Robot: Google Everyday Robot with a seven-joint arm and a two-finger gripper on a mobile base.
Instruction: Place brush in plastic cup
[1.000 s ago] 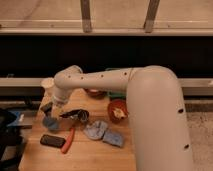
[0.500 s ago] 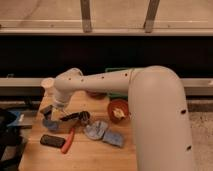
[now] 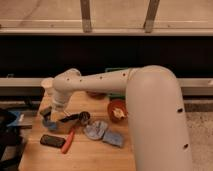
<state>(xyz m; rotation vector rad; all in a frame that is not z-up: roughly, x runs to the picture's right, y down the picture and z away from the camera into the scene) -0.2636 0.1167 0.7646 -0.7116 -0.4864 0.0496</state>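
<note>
The brush (image 3: 74,118) shows as a slim dark shaft running from just below the claw (image 3: 56,114) toward the middle of the counter (image 3: 95,155), ending near a small dark metal cup (image 3: 84,117). Its other end is hidden under the claw. The claw's fingers are together; whether they clamp the brush cannot be told.

The plastic cup (image 3: 48,122), dull blue, stands near the left edge of the counter, directly below the claw and partly covered by it. Whether the brush reaches into the cup cannot be told.

The arm (image 3: 150,105) enters from the right side and bends across the rear edge of the counter, with the wrist pointing down over the left portion.

Other items on the counter:
- A white cup (image 3: 47,85) at the rear left corner.
- A red-orange stick (image 3: 70,140) lying diagonally, forward of the claw.
- A flat black object (image 3: 52,141) near the left edge, just beside the stick.
- Blue-grey cloth (image 3: 104,133) at centre.
- A red bowl (image 3: 118,109) beside the arm.
</note>
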